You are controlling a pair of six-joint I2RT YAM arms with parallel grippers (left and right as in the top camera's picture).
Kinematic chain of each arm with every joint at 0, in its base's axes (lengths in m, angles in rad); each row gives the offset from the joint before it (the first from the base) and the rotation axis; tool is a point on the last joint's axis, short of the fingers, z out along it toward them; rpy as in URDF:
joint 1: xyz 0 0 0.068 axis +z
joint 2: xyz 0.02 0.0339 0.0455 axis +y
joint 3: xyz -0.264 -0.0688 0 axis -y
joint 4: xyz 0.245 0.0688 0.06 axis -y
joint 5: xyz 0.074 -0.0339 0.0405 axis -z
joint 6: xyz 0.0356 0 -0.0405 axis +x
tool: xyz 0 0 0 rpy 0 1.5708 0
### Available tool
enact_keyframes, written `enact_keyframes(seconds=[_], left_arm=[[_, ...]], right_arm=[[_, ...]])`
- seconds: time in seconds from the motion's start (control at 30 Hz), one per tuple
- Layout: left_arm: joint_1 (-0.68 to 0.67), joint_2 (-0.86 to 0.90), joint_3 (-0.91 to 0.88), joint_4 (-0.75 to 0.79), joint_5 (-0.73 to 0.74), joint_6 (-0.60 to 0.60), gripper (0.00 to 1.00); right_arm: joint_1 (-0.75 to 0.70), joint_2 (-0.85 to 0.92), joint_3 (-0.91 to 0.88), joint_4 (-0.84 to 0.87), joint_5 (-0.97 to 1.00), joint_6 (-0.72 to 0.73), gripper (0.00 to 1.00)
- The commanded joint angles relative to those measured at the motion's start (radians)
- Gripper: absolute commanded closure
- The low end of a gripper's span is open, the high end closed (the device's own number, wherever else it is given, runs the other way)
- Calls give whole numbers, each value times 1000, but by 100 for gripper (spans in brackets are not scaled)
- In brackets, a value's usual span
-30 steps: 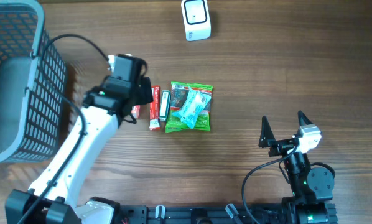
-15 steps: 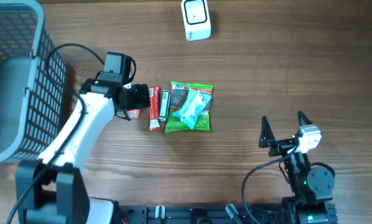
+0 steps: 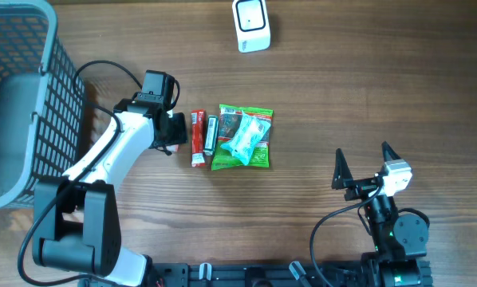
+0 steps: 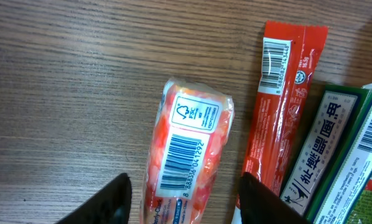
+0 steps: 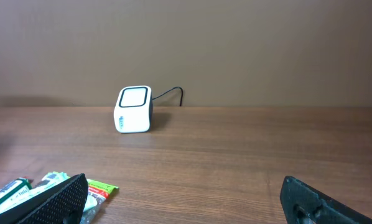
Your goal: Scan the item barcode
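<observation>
My left gripper [image 4: 185,190] has shifted over the orange packet [image 4: 189,124], jaws apart astride it for pickup; right gripper [image 5: 186,202] waits, spread wide.

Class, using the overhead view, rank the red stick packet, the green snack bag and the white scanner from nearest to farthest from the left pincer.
1. Red stick packet, just beside the left pincer.
2. Green snack bag, beyond it in the row.
3. White scanner, far off, top of the view.
</observation>
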Motion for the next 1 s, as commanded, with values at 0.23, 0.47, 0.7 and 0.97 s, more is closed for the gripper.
enact_keyframes(seconds=[0.23,0.47,0.7,0.97], left_arm=[[-2,10,-8,7,6,4,54],[-2,10,-8,13,-12,3,64],[-2,10,-8,42,-13,3,61],[-2,10,-8,59,-56,4,57]], right_arm=[[5,-5,-1,3,-11,11,0],[5,-5,-1,3,-11,11,1],[5,-5,-1,3,-11,11,0],[5,-5,-1,3,-11,11,0]])
